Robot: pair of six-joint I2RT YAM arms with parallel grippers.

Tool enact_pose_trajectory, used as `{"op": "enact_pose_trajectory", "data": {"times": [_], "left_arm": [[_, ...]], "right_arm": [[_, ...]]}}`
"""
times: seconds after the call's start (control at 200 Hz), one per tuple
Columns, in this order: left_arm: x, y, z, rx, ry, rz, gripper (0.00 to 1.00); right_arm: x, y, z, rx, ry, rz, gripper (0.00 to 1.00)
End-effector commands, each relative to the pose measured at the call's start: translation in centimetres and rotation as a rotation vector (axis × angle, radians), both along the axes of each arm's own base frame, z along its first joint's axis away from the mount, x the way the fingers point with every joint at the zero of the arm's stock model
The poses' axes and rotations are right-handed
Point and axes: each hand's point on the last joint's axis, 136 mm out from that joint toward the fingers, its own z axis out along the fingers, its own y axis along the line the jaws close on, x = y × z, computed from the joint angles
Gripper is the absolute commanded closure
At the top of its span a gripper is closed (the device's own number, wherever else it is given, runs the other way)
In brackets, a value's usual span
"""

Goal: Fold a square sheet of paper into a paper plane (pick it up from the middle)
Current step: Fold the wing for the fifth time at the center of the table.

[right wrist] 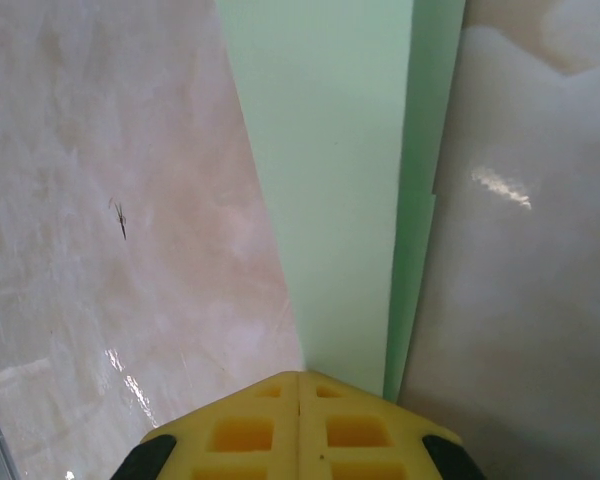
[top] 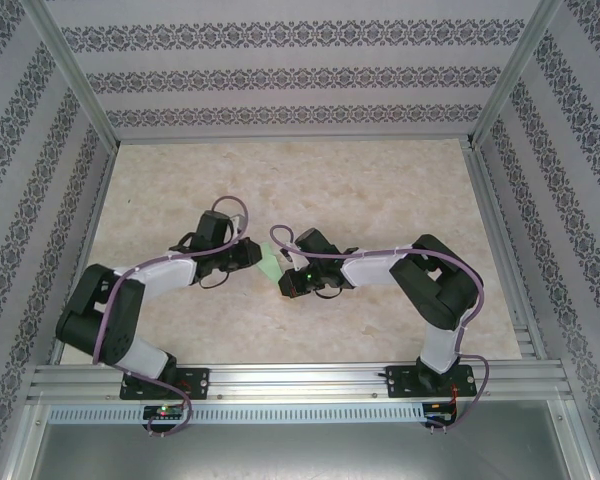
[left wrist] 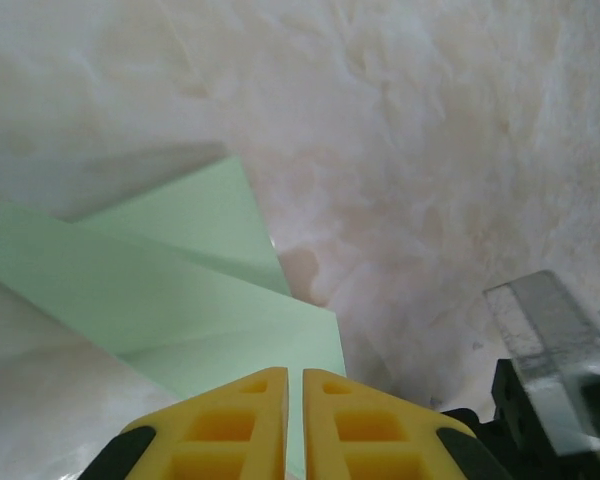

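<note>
Square sheet of paper (left wrist: 180, 290) carries several layered folds; the plane is judged unfinished. Left end effector (left wrist: 294, 374) is closing on it and right end effector (right wrist: 300, 376) is clamped on it.

The top camera sits above and behind my 2 arm bases, looking down and forward over the whole counter (top: 380, 190). Each wrist camera rides just behind its own gripper, very near the surface: 1 looks out past my left gripper (left wrist: 295, 374), 1 past my right gripper (right wrist: 298, 376). All 3 views share the green paper (top: 271, 266) mid-counter.
</note>
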Motion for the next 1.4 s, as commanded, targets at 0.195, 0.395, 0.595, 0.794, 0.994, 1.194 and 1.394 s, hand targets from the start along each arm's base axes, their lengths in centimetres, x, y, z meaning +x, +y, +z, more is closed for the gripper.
{"op": "enact_pose_trajectory", "data": {"times": [0.195, 0.395, 0.595, 0.794, 0.994, 1.194, 1.394], "left_arm": [[1.7, -0.5, -3.0, 0.078, 0.035, 0.033, 0.89], [1.0, 0.4, -5.3, 0.146, 0.096, 0.043, 0.89], [0.8, 0.6, -5.8, 0.168, 0.111, 0.038, 0.9], [0.6, 0.9, -6.4, 0.188, 0.131, 0.041, 0.9], [0.4, 1.2, -6.7, 0.198, 0.147, 0.059, 0.9], [-0.1, 2.0, -7.5, 0.234, 0.178, 0.083, 0.9], [-0.7, 3.5, -8.5, 0.292, 0.209, 0.133, 0.91]], "right_arm": [[-2.2, -4.0, -3.2, -0.191, 0.075, -0.033, 0.99], [-0.8, -1.7, 0.8, -0.086, 0.002, 0.003, 0.98], [1.3, 0.3, 2.6, -0.054, -0.049, 0.02, 0.97], [3.3, 1.8, 1.8, -0.056, -0.052, 0.014, 0.97], [3.9, 2.0, 0.5, -0.066, -0.037, 0.017, 0.98], [2.5, 0.9, -0.7, -0.084, 0.003, 0.031, 0.98], [-1.5, -1.4, -1.5, -0.086, 0.073, 0.081, 0.98]]}}
